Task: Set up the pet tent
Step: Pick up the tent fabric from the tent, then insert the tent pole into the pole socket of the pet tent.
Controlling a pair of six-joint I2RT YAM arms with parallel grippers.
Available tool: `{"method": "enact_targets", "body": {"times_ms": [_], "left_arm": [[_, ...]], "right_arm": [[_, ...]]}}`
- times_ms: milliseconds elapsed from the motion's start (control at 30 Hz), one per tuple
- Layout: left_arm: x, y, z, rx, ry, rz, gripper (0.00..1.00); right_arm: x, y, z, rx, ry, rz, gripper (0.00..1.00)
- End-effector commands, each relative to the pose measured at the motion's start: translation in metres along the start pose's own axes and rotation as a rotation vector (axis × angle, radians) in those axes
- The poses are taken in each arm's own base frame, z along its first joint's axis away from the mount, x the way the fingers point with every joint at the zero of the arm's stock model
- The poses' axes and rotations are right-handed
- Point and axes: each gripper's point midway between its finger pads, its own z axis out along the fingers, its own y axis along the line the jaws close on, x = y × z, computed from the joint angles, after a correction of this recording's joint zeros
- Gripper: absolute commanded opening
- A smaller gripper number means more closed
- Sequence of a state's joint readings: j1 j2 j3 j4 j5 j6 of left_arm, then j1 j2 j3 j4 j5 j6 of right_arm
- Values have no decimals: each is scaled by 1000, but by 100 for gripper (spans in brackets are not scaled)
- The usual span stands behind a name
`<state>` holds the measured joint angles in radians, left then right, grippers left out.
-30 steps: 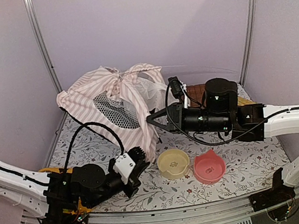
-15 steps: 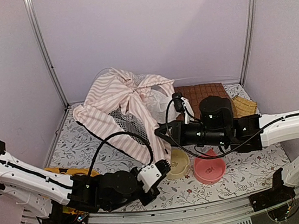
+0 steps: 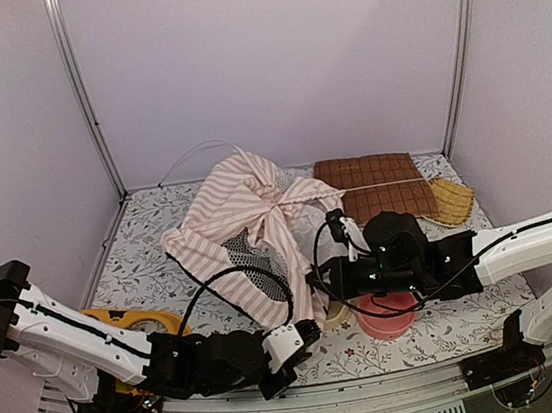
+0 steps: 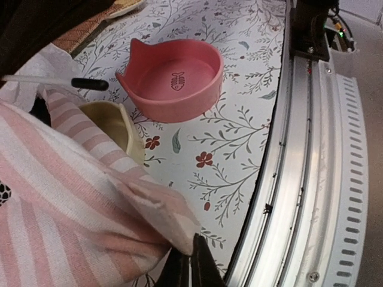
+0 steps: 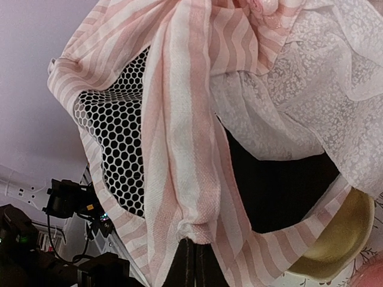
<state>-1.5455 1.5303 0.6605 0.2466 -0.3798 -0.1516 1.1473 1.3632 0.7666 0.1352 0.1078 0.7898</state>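
Note:
The pet tent [image 3: 251, 205] is a pink-and-white striped heap with white mesh, slumped at mid table. My left gripper [image 3: 307, 332] is shut on the tent's front corner [image 4: 173, 224] near the table's front edge. My right gripper [image 3: 317, 280] is shut on a gathered fold of the tent [image 5: 200, 230], below its mesh panel [image 5: 116, 137]. A thin clear pole [image 3: 384, 184] sticks out to the right over the mat. The tent's fabric drapes over the yellow bowl.
A pink bowl [image 3: 385, 316] and a yellow bowl [image 4: 116, 125] sit at front centre. A brown quilted mat [image 3: 369, 185] and a woven tan piece [image 3: 450, 200] lie at back right. A yellow ring [image 3: 134, 320] lies front left. The metal rail [image 4: 317, 155] runs along the front edge.
Both grippers have moved toward the front of the table, dragging the tent forward and down. The tent now covers the yellow bowl.

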Motion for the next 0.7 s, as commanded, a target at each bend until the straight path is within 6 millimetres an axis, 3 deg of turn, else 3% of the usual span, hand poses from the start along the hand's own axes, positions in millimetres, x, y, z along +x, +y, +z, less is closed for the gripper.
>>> {"method": "enact_targets", "body": {"times_ms": [0, 200, 433, 667], "left_arm": [[-37, -7, -25, 115, -147, -98, 0], [-57, -6, -36, 165, -187, -117, 0], [-49, 3, -23, 141, -129, -157, 0], [-51, 24, -22, 101, -128, -224, 0]], "right_arm": [[-48, 47, -17, -138, -120, 35, 0], [-57, 67, -18, -217, -134, 82, 0], [-59, 77, -21, -270, -132, 133, 0], [-50, 72, -19, -266, -121, 155, 0]]}}
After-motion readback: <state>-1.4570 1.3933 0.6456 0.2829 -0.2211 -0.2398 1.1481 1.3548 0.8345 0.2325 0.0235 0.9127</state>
